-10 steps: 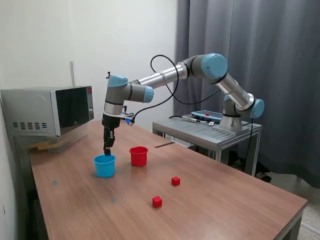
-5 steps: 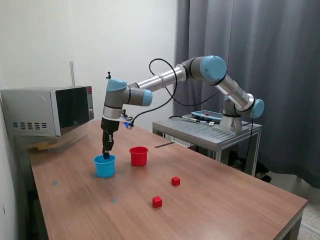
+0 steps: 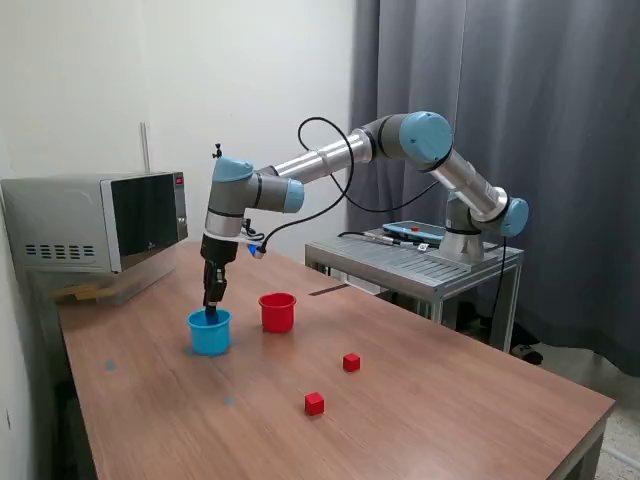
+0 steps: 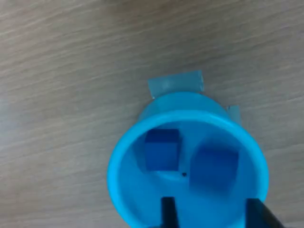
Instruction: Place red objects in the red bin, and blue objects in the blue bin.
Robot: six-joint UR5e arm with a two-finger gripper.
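The light blue cup, the blue bin (image 3: 210,334), stands on the wooden table, and my gripper (image 3: 211,308) hangs straight over it with its fingertips at the rim. In the wrist view the blue bin (image 4: 124,190) fills the lower middle of the frame. Two dark blue cubes lie inside it, one (image 4: 161,149) sharp and the other (image 4: 213,167) blurred. My gripper (image 4: 211,214) is open, its fingers apart above the cup and touching neither cube. The red bin (image 3: 277,312) stands just to the exterior view's right of the blue one. Two red cubes (image 3: 351,362) (image 3: 314,403) lie on the table nearer the camera.
A microwave (image 3: 95,222) sits at the table's back, on the exterior view's left. A metal cart (image 3: 420,262) with the arm's base stands behind the table on the right. Pale tape marks (image 4: 175,84) lie on the table beside the blue cup.
The gripper has sunk a little and shifted slightly to the exterior view's left, ending at the blue cup's rim. The cups and red cubes have not moved.
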